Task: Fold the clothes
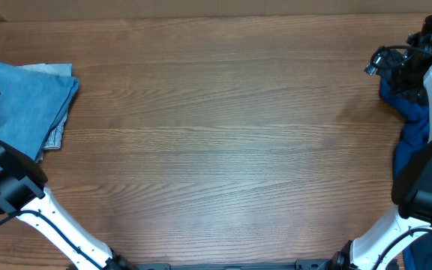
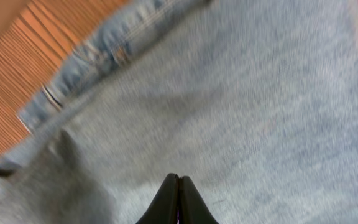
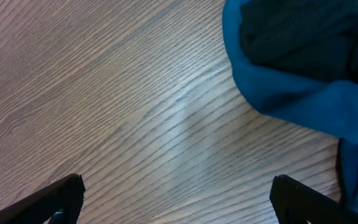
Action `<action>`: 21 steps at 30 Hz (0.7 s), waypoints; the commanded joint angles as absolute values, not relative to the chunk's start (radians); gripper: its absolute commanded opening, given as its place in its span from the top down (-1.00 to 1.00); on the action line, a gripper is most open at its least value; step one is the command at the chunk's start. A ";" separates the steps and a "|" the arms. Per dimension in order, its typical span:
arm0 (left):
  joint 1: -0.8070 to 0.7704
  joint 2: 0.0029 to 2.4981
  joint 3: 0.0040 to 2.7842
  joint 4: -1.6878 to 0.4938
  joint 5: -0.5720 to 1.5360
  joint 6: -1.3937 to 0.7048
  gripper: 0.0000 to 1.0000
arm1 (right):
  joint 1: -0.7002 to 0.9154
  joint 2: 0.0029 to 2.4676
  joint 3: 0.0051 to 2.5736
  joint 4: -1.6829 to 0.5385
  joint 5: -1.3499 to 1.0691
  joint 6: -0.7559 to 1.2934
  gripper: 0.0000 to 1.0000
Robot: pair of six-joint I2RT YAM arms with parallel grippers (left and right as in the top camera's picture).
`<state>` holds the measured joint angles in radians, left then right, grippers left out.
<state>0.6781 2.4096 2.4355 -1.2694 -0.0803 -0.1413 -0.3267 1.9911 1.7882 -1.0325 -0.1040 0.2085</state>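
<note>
Jeans [image 1: 28, 105] lengthwise front-to-back (folded)

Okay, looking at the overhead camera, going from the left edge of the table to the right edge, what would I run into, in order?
Folded light-blue denim garment → bare stretch of the wooden table → crumpled dark blue garment.
</note>
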 commanded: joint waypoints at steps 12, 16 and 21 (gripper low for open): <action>0.691 2.398 2.137 -0.991 -0.183 -0.118 0.89 | -0.327 1.992 1.794 -1.027 -0.101 0.210 -1.00; 0.678 2.353 2.333 -1.148 -0.182 -0.171 0.92 | -0.327 1.992 1.794 -1.027 -0.101 0.210 -1.00; 0.682 2.238 2.487 -1.454 -0.183 -0.276 0.92 | -0.327 1.992 1.794 -1.027 -0.101 0.210 -1.00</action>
<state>0.6811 2.3425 2.4439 -1.3952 -0.1730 -0.2039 -0.3267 1.9911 1.7882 -1.0325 -0.1043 0.2092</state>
